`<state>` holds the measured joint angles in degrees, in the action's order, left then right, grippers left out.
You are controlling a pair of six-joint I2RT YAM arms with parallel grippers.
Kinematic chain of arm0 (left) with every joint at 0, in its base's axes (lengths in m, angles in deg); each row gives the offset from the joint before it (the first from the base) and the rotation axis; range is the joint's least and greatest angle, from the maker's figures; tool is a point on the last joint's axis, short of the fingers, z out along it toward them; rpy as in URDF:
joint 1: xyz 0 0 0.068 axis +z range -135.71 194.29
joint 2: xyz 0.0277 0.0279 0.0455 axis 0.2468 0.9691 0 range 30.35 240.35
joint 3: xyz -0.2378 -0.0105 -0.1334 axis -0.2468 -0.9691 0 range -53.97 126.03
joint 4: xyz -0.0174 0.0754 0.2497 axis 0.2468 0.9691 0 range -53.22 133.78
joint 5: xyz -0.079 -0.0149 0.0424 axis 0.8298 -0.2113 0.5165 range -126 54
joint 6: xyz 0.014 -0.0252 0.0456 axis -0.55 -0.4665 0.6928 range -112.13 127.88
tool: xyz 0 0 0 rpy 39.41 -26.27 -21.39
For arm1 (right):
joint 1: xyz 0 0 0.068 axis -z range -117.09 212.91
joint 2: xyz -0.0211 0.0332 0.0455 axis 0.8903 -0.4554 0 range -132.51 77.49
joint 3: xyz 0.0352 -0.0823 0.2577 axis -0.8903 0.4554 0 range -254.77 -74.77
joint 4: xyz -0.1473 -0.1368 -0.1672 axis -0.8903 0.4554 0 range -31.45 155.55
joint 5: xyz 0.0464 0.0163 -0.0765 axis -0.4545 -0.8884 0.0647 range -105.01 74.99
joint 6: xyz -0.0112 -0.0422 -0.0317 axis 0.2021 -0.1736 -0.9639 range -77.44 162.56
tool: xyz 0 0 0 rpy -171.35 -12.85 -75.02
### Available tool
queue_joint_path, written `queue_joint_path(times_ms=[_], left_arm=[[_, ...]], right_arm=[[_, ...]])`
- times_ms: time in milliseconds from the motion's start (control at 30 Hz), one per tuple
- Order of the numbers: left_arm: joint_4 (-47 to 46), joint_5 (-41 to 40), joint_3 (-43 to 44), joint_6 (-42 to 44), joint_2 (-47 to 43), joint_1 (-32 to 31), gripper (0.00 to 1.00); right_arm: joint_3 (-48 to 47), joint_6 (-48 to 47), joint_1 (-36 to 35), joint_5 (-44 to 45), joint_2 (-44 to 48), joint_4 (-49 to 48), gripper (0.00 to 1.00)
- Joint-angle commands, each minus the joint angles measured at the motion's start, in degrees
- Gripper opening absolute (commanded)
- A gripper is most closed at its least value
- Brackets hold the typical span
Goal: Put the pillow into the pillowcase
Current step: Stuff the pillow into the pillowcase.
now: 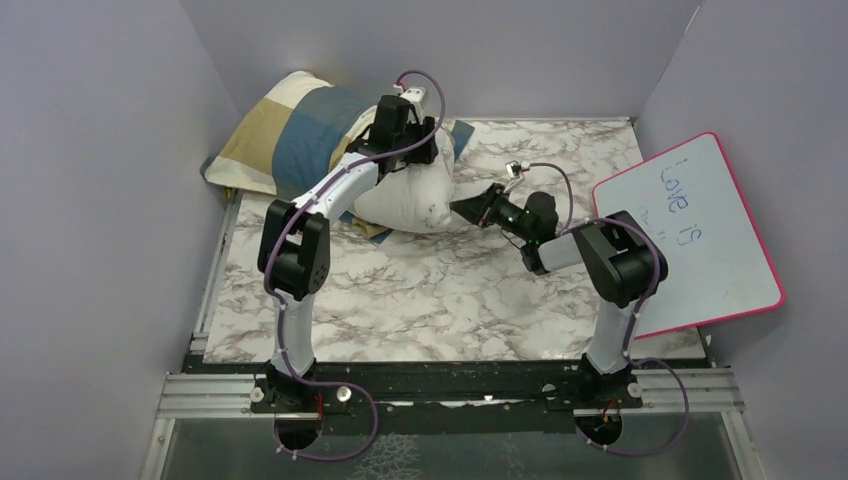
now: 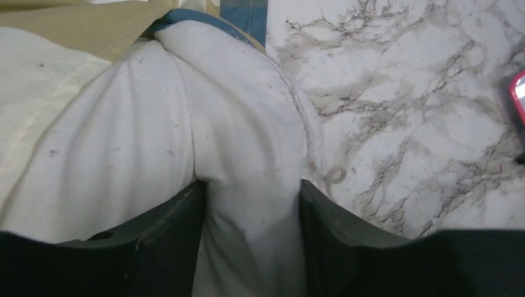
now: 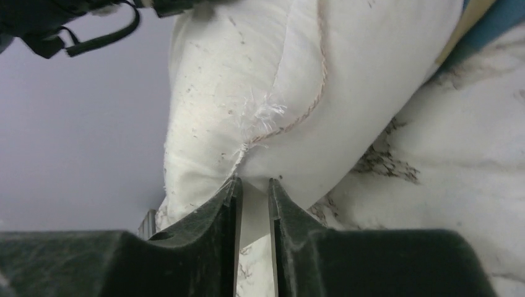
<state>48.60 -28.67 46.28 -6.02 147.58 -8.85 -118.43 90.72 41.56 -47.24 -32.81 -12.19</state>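
Dark fingers of the left gripper (image 2: 251, 195) stood open around a fold of the pillow (image 2: 155, 111). The right gripper (image 3: 254, 185) stood narrowly parted at its frayed seam, grip indeterminate. One pillow end sat inside the pillowcase (image 1: 290, 130), far left on the table (image 1: 430, 290).

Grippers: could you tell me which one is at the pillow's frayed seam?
The right gripper, at the frayed corner of the pillow; the left gripper is open around a plain fold.
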Motion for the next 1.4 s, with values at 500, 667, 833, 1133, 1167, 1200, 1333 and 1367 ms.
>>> queue_joint_path(times_ms=[500,667,833,1133,1167,1200,1333,1367], left_arm=[[-8.8,-28.1,-24.8,42.6,-25.7,-19.5,0.75],[-10.1,-29.7,-31.2,47.1,-25.2,-25.6,0.77],[-10.6,-30.0,-32.9,48.5,-21.3,-29.0,0.80],[-16.2,-37.0,-33.0,52.1,-10.3,-29.7,0.84],[-16.0,-37.0,-32.5,52.0,-9.6,-29.7,0.86],[-15.5,-37.0,-31.9,51.8,-8.9,-29.7,0.88],[-17.4,-42.3,-31.5,53.9,-6.5,-29.6,0.86],[-18.3,-43.7,-31.6,54.9,-5.6,-29.6,0.81]], right_arm=[[6.1,-2.9,5.3,17.2,18.7,29.6,0.79],[7.3,-1.9,10.2,14.1,20.4,30.8,0.82],[8.0,-2.1,12.9,12.0,22.1,31.4,0.82],[8.9,-2.2,13.7,11.5,23.9,32.3,0.82],[9.0,-2.2,13.8,11.4,23.9,32.2,0.83],[8.8,-2.2,13.8,11.3,24.0,32.2,0.83],[8.6,-2.3,13.9,11.3,24.4,32.6,0.82],[8.5,-2.2,14.0,11.2,24.3,32.5,0.83]])
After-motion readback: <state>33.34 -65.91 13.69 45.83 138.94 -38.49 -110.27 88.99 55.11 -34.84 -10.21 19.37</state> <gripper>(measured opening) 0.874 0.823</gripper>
